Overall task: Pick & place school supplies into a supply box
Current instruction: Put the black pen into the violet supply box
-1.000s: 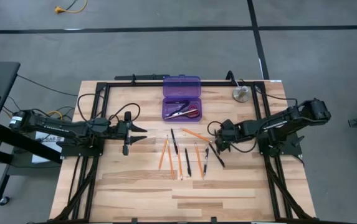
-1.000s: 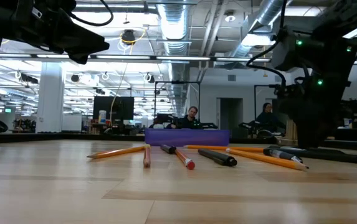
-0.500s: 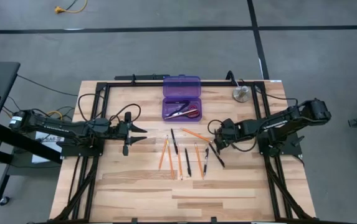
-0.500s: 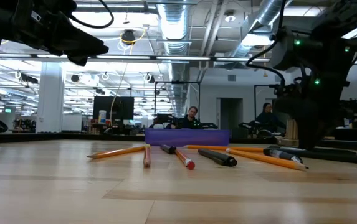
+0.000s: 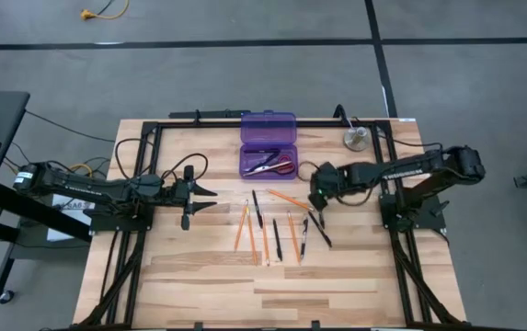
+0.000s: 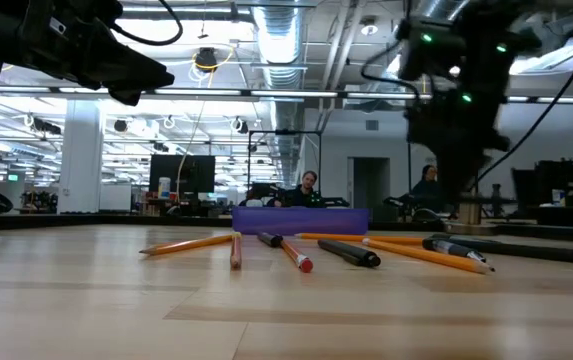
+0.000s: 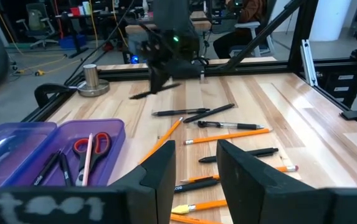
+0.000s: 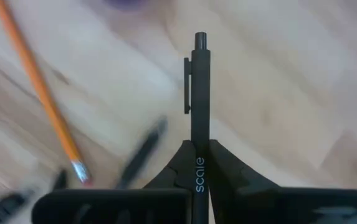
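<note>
The right hand point(image 8: 200, 163) is clamped tight on a black pen point(image 8: 199, 99), which sticks straight out from between its fingertips, clip facing sideways and the word "scale" printed on the barrel. From above, that right hand point(image 5: 319, 191) hangs over the bench point(image 5: 199, 276) just beside the purple supply box point(image 5: 268, 145), near its right-hand corner, and the low view shows it up off the wood. The box sits open at the far middle of the bench, lid laid back, with red-handled scissors point(image 5: 281, 166) and a couple of dark pens point(image 7: 55, 168) lying inside. Out on the bare wood in front of it is the scatter: orange pencils point(image 5: 242, 226), more of them fanned alongside, and several black pens point(image 5: 276, 235) between them, all lying flat. A round silver disc point(image 5: 355, 139) rests near the far right corner. The left hand point(image 5: 205, 198) waits over the left side of the bench, its fingers point(image 7: 159, 171) parted with nothing between them, pointed toward the supplies.
</note>
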Controlling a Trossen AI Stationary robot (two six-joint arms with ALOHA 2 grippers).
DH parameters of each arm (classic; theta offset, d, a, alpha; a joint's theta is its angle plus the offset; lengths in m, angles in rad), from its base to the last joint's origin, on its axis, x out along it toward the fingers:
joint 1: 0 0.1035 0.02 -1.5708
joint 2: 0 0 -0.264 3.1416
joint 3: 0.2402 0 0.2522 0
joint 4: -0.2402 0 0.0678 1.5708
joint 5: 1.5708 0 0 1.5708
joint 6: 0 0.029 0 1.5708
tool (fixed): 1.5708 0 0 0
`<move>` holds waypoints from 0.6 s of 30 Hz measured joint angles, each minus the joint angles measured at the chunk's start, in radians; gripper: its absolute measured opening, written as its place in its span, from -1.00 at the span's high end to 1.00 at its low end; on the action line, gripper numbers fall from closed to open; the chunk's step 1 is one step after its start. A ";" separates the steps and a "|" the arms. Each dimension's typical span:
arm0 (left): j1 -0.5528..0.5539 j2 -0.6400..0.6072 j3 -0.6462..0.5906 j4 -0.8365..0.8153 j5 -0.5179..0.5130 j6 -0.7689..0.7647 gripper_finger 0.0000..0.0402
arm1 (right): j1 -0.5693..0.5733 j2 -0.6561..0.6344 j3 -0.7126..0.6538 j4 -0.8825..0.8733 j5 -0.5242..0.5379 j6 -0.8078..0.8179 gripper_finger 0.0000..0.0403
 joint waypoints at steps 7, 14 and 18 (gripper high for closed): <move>0.000 0.000 0.000 0.000 0.003 -0.007 0.47 | -0.125 0.031 0.172 0.022 -0.005 -0.326 0.99; 0.000 0.000 0.000 0.004 0.003 -0.011 0.47 | -0.189 0.247 0.394 0.108 -0.100 -0.644 0.99; 0.000 0.000 0.000 0.007 0.003 -0.022 0.47 | -0.204 0.378 0.527 0.110 -0.107 -0.789 0.99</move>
